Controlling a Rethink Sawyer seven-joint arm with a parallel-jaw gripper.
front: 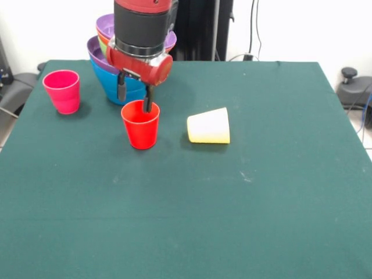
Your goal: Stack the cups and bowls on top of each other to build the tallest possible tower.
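A red cup (140,127) stands upright on the green table (232,203), left of centre. My gripper (134,95) hangs right over its far rim and is open: one finger (147,99) dips inside the cup, the other (121,90) stays outside, behind its left side. A yellow cup (209,126) lies on its side to the right of the red one. A pink cup (61,90) stands upright at the far left. Behind the gripper is the tower (110,75) of nested bowls, blue lowest, with purple, green and orange rims above, partly hidden by the arm.
The table's right edge runs close to a black chair base (351,87) on the floor. Another dark chair base (17,87) sits beyond the left edge. Cables hang on the wall behind the table.
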